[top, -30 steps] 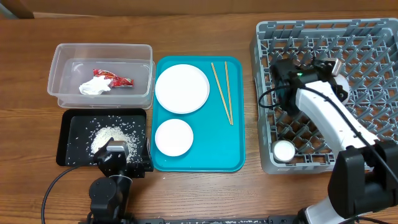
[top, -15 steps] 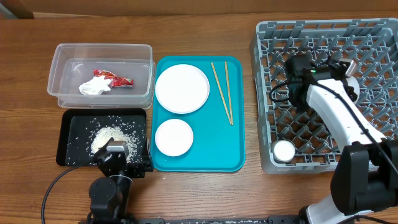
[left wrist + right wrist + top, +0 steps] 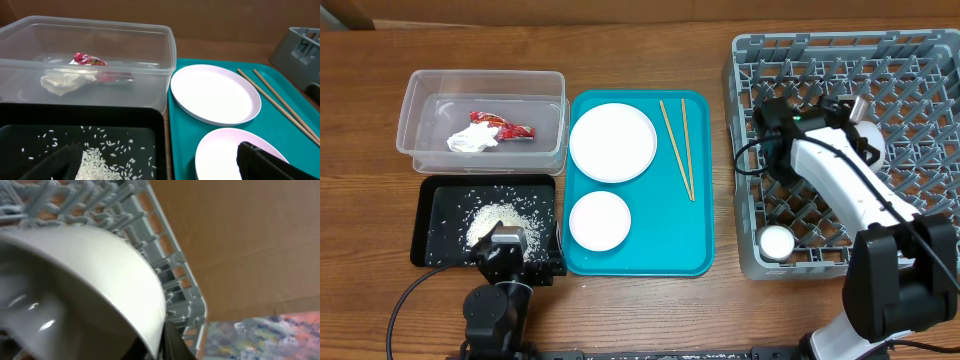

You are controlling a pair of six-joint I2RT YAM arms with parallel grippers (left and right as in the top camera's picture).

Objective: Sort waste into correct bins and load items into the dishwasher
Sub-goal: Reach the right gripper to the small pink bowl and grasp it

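Note:
My right gripper (image 3: 857, 112) is over the grey dishwasher rack (image 3: 750, 62), shut on the rim of the pale bowl (image 3: 872, 140). In the right wrist view the bowl (image 3: 100, 280) fills the lower left of the frame, with its rim pinched in the gripper (image 3: 160, 347). A small cup (image 3: 777, 241) stands in the rack's front left corner. The large plate (image 3: 612, 142), smaller plate (image 3: 599, 220) and two chopsticks (image 3: 675, 148) lie on the teal tray (image 3: 705, 255). The red wrapper (image 3: 503, 126) and tissue (image 3: 470, 140) lie in the clear tub (image 3: 420, 85). Rice (image 3: 500, 213) lies in the black tray (image 3: 430, 200). My left gripper (image 3: 510, 252) stands open at that tray's front edge.
Rack pegs and the rack wall (image 3: 170, 265) stand close round the bowl. Bare wooden table (image 3: 640, 300) runs along the front and between the teal tray and the rack.
The right arm swung a little to the right over the rack with the bowl, then came back left. The left arm has not moved.

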